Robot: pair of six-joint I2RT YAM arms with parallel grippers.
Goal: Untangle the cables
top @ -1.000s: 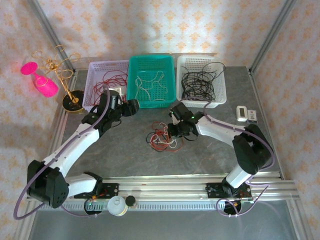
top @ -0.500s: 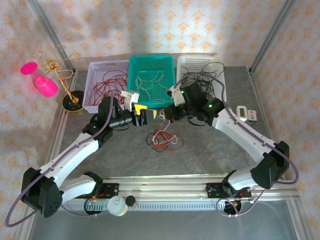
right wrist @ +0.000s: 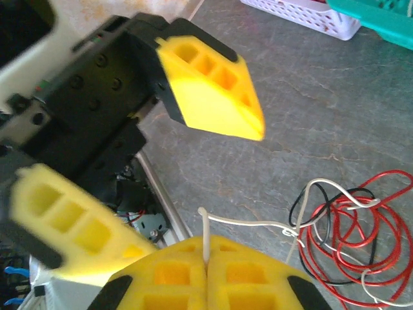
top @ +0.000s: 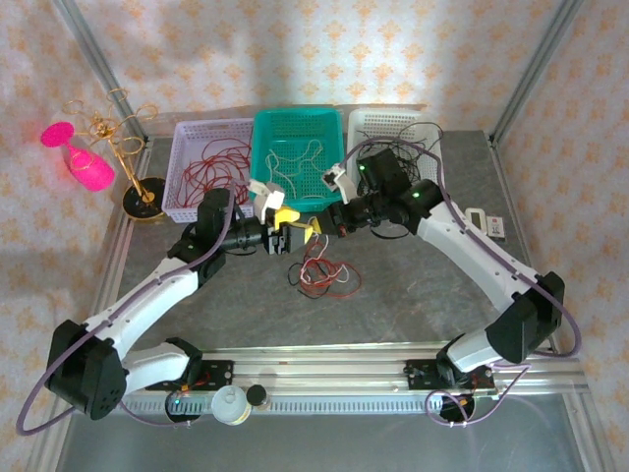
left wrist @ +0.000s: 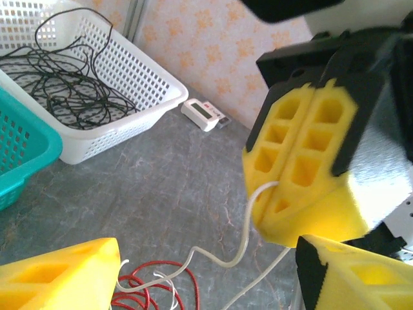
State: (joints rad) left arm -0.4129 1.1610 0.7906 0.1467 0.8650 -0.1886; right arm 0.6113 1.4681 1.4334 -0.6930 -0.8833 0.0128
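Jaws of the left gripper (top: 290, 230) stand apart, holding nothing. Facing it closely, the right gripper (top: 318, 227) is clamped on a white strand (right wrist: 258, 226) leading up from the cables (top: 319, 275), which lie knotted on the table (top: 413, 290) just below both.

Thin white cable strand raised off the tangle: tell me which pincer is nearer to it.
Right. The right pincer is shut on the thin white cable strand; the left pincer stands open facing it, not gripping.

Both arms reach inward and meet mid-scene; the left tool (top: 291, 227) gapes open, facing the right tool (top: 330, 224), its fingers pressed together.
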